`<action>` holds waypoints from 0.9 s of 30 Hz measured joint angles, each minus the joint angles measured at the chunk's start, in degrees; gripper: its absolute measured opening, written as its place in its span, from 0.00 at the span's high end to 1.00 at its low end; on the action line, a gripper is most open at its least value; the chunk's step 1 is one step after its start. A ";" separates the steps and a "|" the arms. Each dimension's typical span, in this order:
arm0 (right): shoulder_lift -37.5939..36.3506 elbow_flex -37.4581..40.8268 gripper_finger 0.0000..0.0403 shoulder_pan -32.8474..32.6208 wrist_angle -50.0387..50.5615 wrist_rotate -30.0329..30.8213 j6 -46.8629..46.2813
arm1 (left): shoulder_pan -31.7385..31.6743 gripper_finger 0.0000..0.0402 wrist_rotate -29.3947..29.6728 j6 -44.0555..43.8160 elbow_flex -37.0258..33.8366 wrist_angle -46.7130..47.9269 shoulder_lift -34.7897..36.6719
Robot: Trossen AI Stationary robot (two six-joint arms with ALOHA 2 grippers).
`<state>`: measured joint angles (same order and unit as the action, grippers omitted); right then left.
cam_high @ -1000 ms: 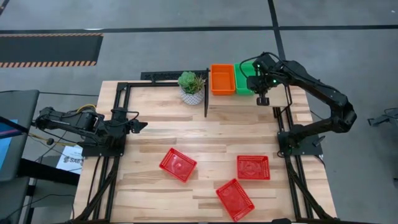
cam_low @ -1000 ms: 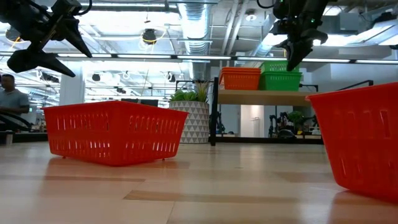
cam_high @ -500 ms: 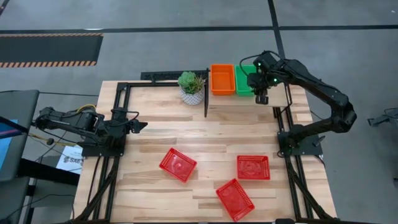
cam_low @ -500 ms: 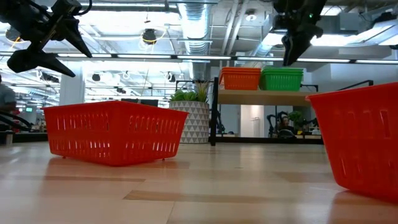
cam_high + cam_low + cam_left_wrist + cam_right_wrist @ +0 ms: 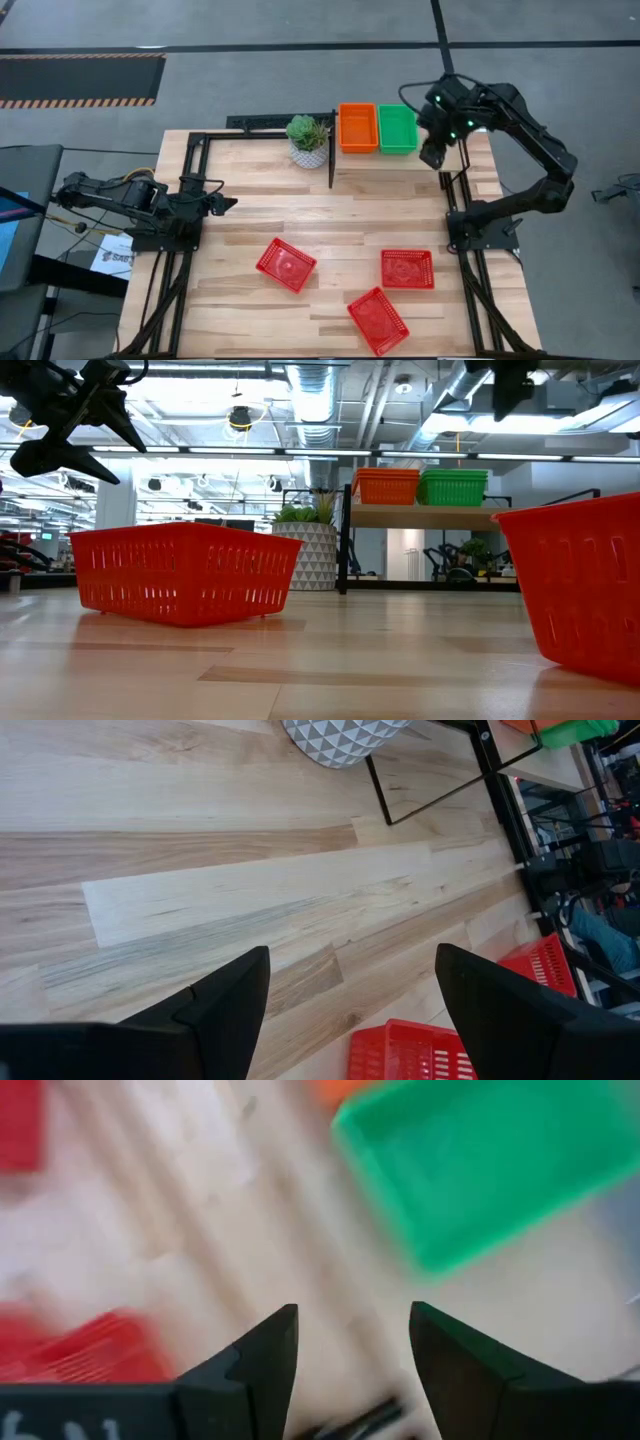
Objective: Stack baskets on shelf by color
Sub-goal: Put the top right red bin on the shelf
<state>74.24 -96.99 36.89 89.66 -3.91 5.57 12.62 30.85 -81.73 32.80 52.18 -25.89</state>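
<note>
On the shelf (image 5: 370,160) at the table's far right, an orange basket (image 5: 358,127) and a green basket (image 5: 397,129) rest side by side on their bottoms. Whether more baskets lie nested under them I cannot tell. Three red baskets (image 5: 286,264) (image 5: 407,268) (image 5: 377,320) lie on the tabletop toward the near edge. My right gripper (image 5: 432,152) hangs open and empty above the shelf's right end, just right of the green basket (image 5: 480,1160). My left gripper (image 5: 225,203) waits open above the table's left side.
A plant in a white patterned pot (image 5: 308,140) stands just left of the shelf's black frame (image 5: 332,165). In the low view the shelf board (image 5: 420,515) stands well above the tabletop. Bare planks lie between the shelf and the red baskets.
My right gripper has opened and let go of the green basket, which has dropped level onto the shelf beside the orange one. The gripper has then risen and drawn away toward the table's right edge.
</note>
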 joint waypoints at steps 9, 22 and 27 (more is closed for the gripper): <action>-11.22 12.66 0.48 -19.71 0.49 -6.95 -31.98 | 0.00 0.32 -0.02 0.02 0.00 0.00 0.00; -19.09 35.87 0.48 -58.69 -12.69 -4.82 -79.66 | -0.01 0.32 -0.04 0.04 0.00 0.00 0.02; -14.78 39.55 0.48 -70.99 -23.42 -2.11 -76.58 | -0.02 0.32 -0.02 0.04 0.00 0.00 0.02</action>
<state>59.46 -57.43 -34.10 66.24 -6.02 -71.01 12.60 30.83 -81.69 32.80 52.18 -25.87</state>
